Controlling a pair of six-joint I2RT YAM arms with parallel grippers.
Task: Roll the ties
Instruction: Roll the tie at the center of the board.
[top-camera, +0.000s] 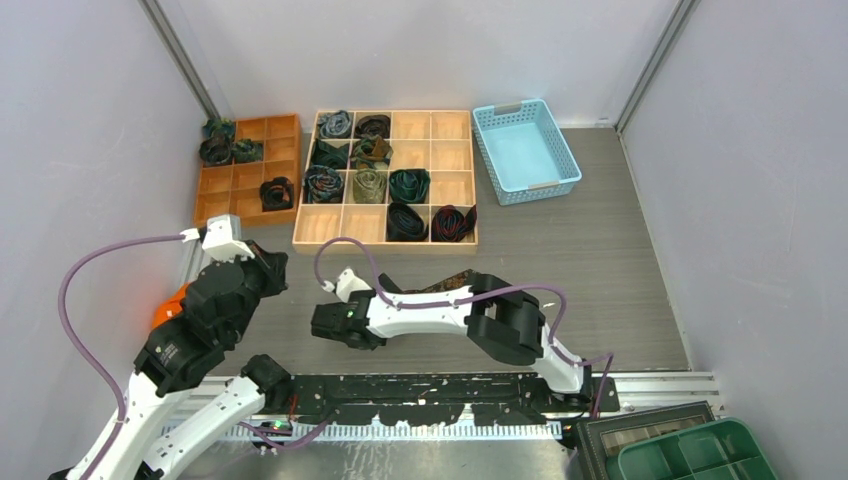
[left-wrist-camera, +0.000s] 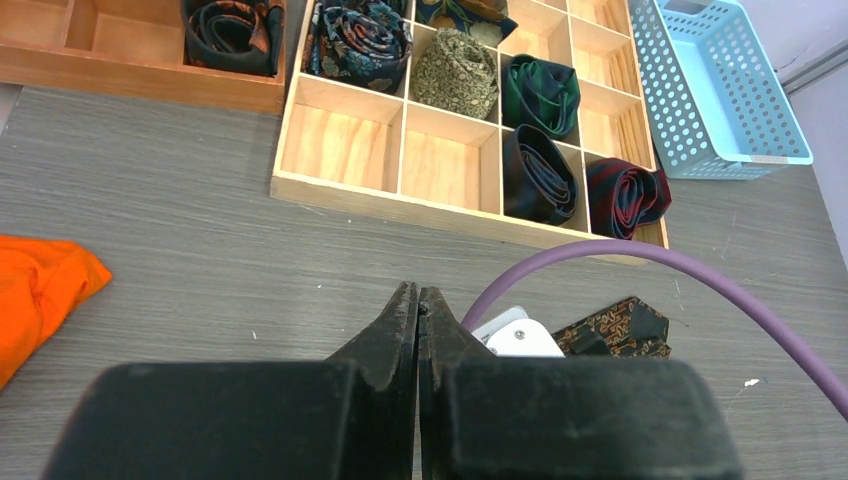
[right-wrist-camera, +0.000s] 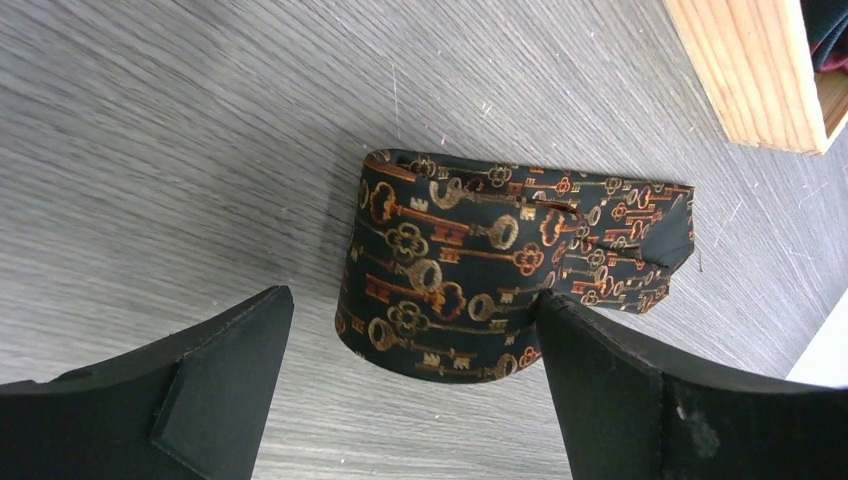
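Tie (right-wrist-camera: 470, 290) is lying partly coiled on the tabletop (right-wrist-camera: 150, 150), at 6 o'clock from the tray (top-camera: 380, 244); rolling is looking unfinished. Right gripper (right-wrist-camera: 412, 300) is gaping open, not touching it; left gripper (left-wrist-camera: 418, 300) is resting closed, empty. Next, likely: pinching it without unwinding.

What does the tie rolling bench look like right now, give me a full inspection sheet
Surface: grey wood-grain table, no spills seen.
Job's things: key-patterned tie partly rolled, lying on the table; rolled ties in several light tray cells, a few more in the brown tray.
Clutter: orange cloth; blue basket, nothing seen inside.
Grippers: left gripper shut on nothing; right gripper open, fingers either side of the key-patterned tie, contact unclear.
Cables: purple cable loops beside the left arm, another over the right.
Surroundings: grey walls; green bin at the near right.
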